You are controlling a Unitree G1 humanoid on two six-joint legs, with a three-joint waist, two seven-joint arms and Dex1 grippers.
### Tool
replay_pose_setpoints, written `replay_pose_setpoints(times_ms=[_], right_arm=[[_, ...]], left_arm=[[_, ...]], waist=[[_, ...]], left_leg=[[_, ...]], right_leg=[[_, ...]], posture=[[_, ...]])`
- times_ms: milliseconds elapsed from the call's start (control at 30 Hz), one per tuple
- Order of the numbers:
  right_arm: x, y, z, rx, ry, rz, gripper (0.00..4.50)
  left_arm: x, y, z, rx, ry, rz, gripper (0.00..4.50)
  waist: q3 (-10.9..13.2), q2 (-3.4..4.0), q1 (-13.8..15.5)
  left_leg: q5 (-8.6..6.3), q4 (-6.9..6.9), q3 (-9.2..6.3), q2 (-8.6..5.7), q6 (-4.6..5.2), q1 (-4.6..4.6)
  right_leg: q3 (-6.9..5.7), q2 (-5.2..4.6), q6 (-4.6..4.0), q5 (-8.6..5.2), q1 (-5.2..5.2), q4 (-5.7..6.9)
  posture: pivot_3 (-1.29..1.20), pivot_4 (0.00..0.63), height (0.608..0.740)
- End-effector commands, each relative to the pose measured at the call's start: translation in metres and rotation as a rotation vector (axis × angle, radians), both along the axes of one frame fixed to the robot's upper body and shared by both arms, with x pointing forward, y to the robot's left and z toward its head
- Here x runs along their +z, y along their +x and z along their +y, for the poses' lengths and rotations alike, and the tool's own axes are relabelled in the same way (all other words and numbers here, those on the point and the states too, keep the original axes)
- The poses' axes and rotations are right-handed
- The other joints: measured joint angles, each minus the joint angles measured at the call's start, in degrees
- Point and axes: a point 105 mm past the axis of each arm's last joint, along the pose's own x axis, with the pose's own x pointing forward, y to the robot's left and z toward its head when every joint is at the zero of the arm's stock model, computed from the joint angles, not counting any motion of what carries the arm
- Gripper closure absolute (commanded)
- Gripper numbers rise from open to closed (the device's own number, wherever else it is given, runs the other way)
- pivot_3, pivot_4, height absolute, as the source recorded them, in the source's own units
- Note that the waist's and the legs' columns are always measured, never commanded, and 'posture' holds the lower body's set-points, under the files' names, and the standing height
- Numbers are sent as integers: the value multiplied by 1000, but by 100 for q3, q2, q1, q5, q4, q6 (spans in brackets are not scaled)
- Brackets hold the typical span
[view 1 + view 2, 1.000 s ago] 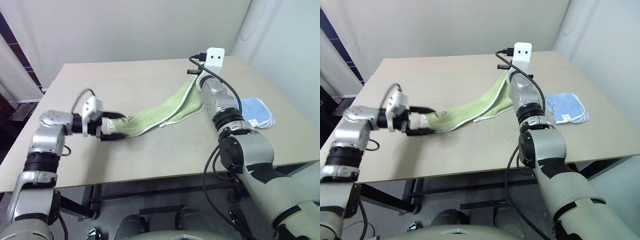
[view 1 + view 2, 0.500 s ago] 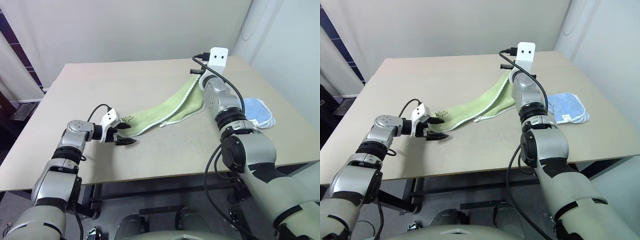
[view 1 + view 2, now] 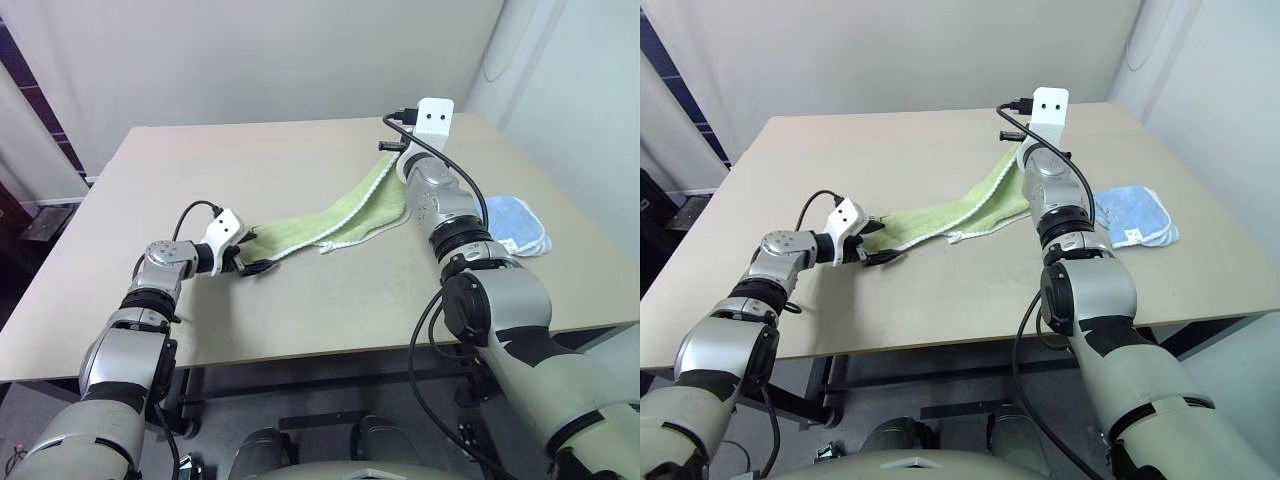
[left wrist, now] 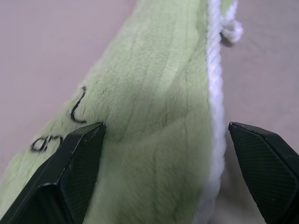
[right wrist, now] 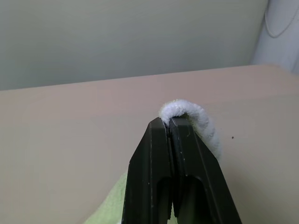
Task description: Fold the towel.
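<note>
**Left hand lines up on the towel's free end**

The towel (image 3: 330,215) lies stretched across the table (image 3: 300,300); the right hand (image 5: 174,126) pinches its far white edge and holds it raised. The left hand (image 4: 163,135), fingers wide, straddles the near end. It should close squarely over both edges, low on the cloth. The left wrist view shows the dark drawing (image 4: 60,126) just outside the left finger; the head views show the blue cloth (image 3: 515,225) lying apart.
</note>
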Motion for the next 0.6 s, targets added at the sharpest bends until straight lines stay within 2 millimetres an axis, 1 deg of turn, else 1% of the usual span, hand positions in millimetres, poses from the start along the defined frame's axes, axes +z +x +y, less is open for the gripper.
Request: replay_pose_setpoints(times_ms=[33, 100, 233, 267, 367, 467, 600], right_arm=[[22, 0, 2, 4, -1, -77, 4500], [22, 0, 2, 5, 0, -78, 4500], [20, 0, 1, 1, 3, -72, 4500], [20, 0, 0, 1, 3, -72, 4500], [20, 0, 1, 1, 0, -74, 4500], [20, 0, 1, -1, 0, -73, 4500], [20, 0, 1, -3, 0, -72, 4500]], left_arm=[[19, 5, 3, -2, -31, -73, 38], [21, 2, 4, -20, -53, -67, 38], [11, -15, 13, -125, 5, -10, 38], [9, -17, 16, -129, 30, -8, 38], [1, -17, 25, -115, 145, -32, 38], [-5, -17, 27, -123, 230, -56, 38], [-7, -13, 19, -118, 222, -62, 38]], waist=[[0, 0, 6], [0, 0, 6], [0, 0, -4], [0, 0, -7], [0, 0, 4], [-1, -1, 24], [-1, 0, 26]], left_leg=[[0, 0, 0, 0, 0, 0], [0, 0, 0, 0, 0, 0], [0, 1, 2, -1, 0, 0], [0, 0, 2, -1, 0, 0], [0, 0, -1, 1, 0, 0], [0, 1, 0, 0, 0, 1], [0, 5, 1, -1, 0, 7]], right_leg=[[-1, 0, 0, 0, 0, 0], [-1, -1, 0, 0, 0, 0], [0, -2, 0, 0, 0, -1], [0, -2, 0, 0, 0, -1], [-1, 0, 0, 0, 0, 1], [-1, -3, 0, 0, 1, 1], [0, -6, -1, 0, 10, 0]], posture=[[0, 0, 740], [0, 0, 740], [0, 0, 740], [0, 0, 740], [0, 0, 740], [0, 0, 740], [0, 0, 740]])
